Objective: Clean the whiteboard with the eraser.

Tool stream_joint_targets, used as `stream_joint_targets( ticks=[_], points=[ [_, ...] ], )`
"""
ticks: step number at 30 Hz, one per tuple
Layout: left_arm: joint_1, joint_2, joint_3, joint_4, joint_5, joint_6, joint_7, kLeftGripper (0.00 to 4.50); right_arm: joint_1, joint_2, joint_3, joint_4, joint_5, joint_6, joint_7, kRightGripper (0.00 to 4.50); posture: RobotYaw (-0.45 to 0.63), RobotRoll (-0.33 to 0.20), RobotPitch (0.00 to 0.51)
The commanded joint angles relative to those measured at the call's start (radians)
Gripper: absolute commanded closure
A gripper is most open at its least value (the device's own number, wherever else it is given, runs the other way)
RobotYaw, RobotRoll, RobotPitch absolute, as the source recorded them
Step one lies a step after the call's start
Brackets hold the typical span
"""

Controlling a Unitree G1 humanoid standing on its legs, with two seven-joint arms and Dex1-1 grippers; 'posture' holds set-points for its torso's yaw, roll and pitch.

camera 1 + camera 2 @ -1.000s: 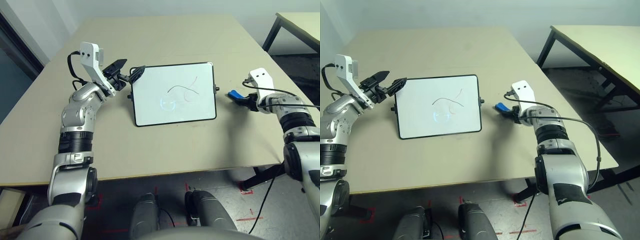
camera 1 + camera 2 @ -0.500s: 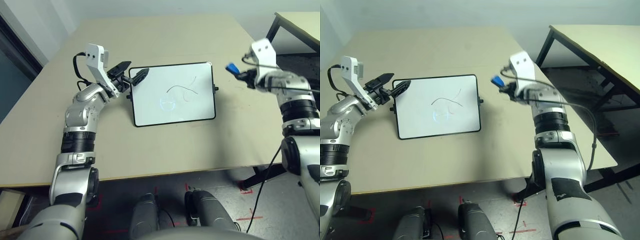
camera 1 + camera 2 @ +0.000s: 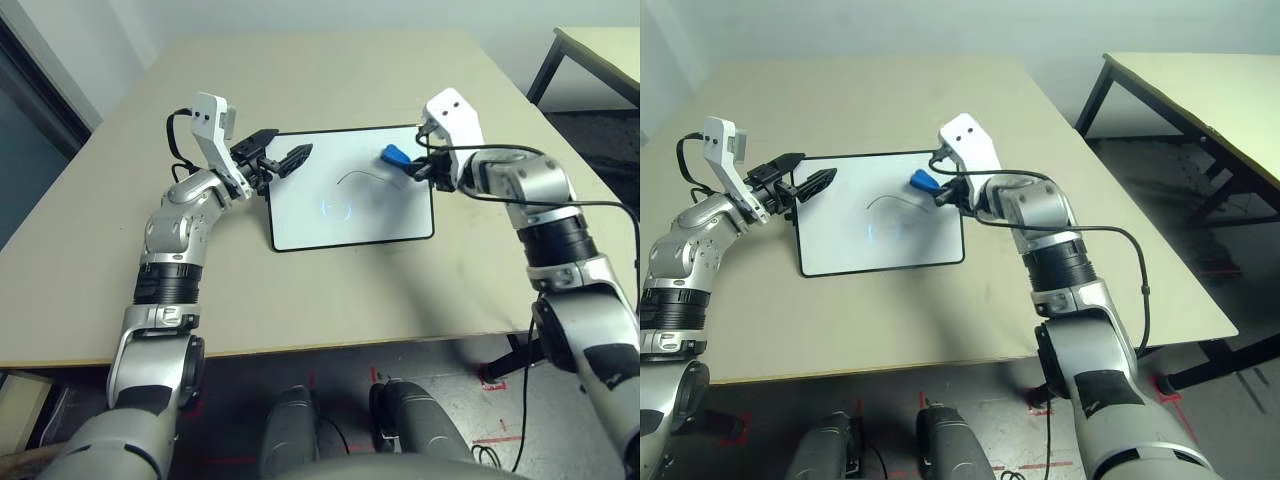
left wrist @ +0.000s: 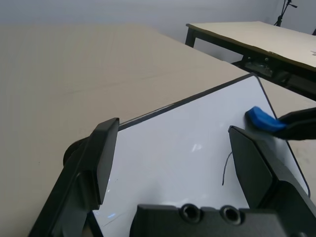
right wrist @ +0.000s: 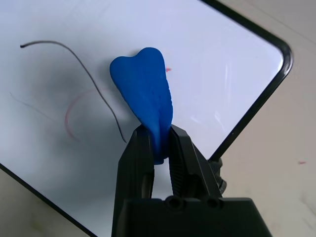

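The whiteboard lies on the pale table, in the upper middle of the left eye view, and the blue eraser is over its upper right part there (whether it touches the surface, I cannot tell). The right gripper is closed on the eraser, its narrow end pinched between the two black fingers. The left gripper is open with nothing between its fingers, at the board's upper left corner in the left eye view. The right wrist view shows a faint red curve beside the dark curved line, plus a small red mark by the eraser, which I cannot make out in the eye views. The left wrist view adds a dark stand at its upper right, beyond a second table. No brand or label is readable; the marks on the board form no legible words (just strokes).
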Motion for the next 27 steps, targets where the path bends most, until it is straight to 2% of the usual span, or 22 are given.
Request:
stream_joint_targets(
  ticks=[1,5,8,15,19,23,27],
  points=[
    [0.019,-0.001,-0.011,-0.031,0.003,0.024,-0.001,0.00,0.083,-0.015,0.079,-0.056,-0.006,0.104,0.020,4.09,-0.09,0.000,0.085],
    [0.029,0.000,-0.007,-0.042,0.003,0.032,0.000,0.00,0.113,-0.026,0.101,-0.138,0.006,0.166,0.030,4.10,-0.09,0.000,0.089],
    [0.031,-0.004,-0.007,-0.042,0.004,0.034,0.002,0.00,0.094,-0.023,0.098,-0.131,0.004,0.169,0.024,4.10,-0.09,0.000,0.091],
    [0.044,-0.017,-0.008,-0.049,0.005,0.035,0.012,0.00,-0.058,0.020,-0.007,0.076,-0.019,-0.005,-0.085,4.11,-0.09,0.000,0.095],
    [0.058,-0.023,-0.005,-0.058,0.004,0.039,0.021,0.00,-0.102,0.047,-0.032,0.149,-0.015,-0.073,-0.109,4.11,-0.09,0.000,0.105],
    [0.085,-0.016,0.002,-0.086,-0.002,0.054,0.029,0.00,-0.059,0.047,0.021,0.097,-0.017,-0.016,-0.067,4.11,-0.09,0.000,0.121],
    [0.120,0.012,0.024,-0.135,-0.011,0.086,0.037,0.00,0.091,-0.027,0.156,-0.190,0.029,0.216,0.027,4.11,-0.08,0.000,0.146]
  ],
)
